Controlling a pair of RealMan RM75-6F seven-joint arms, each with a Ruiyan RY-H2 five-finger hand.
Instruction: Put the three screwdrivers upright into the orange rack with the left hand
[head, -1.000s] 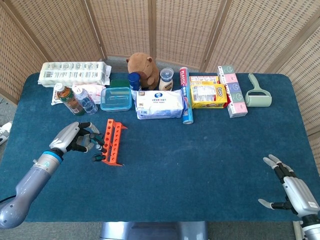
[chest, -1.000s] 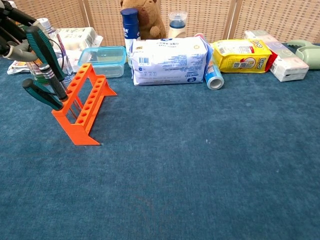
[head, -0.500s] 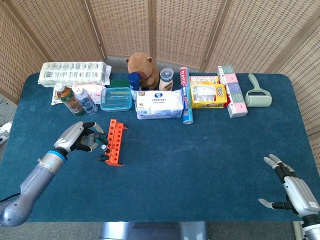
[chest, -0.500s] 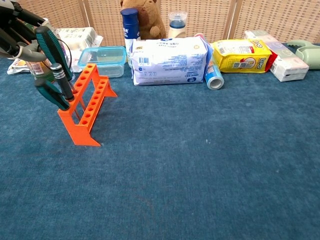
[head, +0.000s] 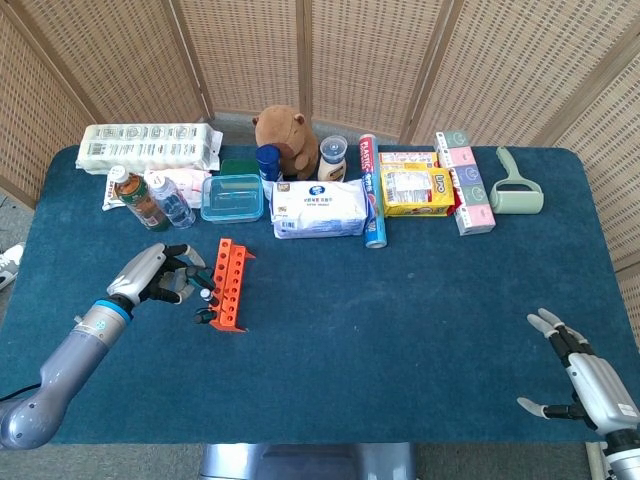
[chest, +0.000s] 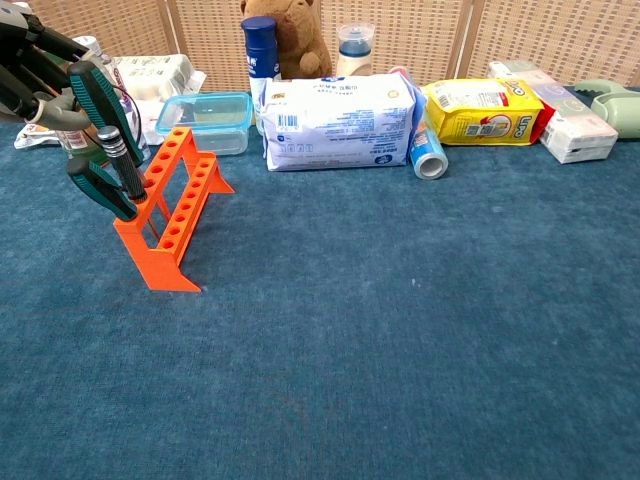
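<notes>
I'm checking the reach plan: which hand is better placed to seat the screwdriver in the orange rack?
The left hand: it already holds a screwdriver right at the rack. The right hand lies open across the table.

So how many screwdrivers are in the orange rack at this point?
One green-handled screwdriver leans in the near end of the orange rack, tilted rather than upright. The left hand holds a second screwdriver over the holes beside it, its seating hidden. A third screwdriver, black-handled, stands in the rack between them. The right hand rests open.
</notes>
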